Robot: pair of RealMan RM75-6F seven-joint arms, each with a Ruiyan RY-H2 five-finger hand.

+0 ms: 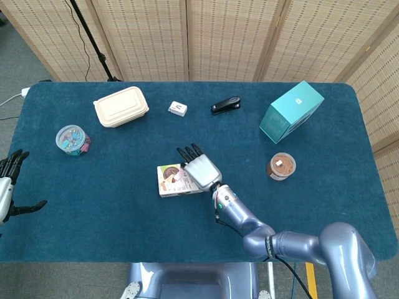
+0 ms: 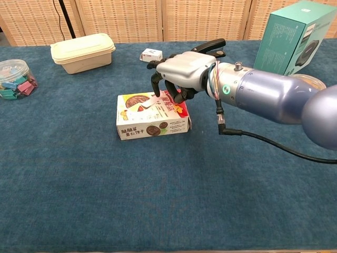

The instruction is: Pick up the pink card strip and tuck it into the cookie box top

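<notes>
Right hand [image 2: 181, 71] (fingers curled) over cookie box [image 2: 152, 122].

Woven tan folding screens [image 1: 224, 37] stand behind a blue-carpeted table [image 1: 124, 218]; grey floor [image 1: 22, 56] at left

Right hand [image 2: 181, 71] curled; left hand [image 1: 7, 187] splayed

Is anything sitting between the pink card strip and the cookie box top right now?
Nothing visible does. The right hand pinches the pink card strip directly over the cookie box, and the strip's lower end already reaches the box top. The other table items sit well away.
</notes>
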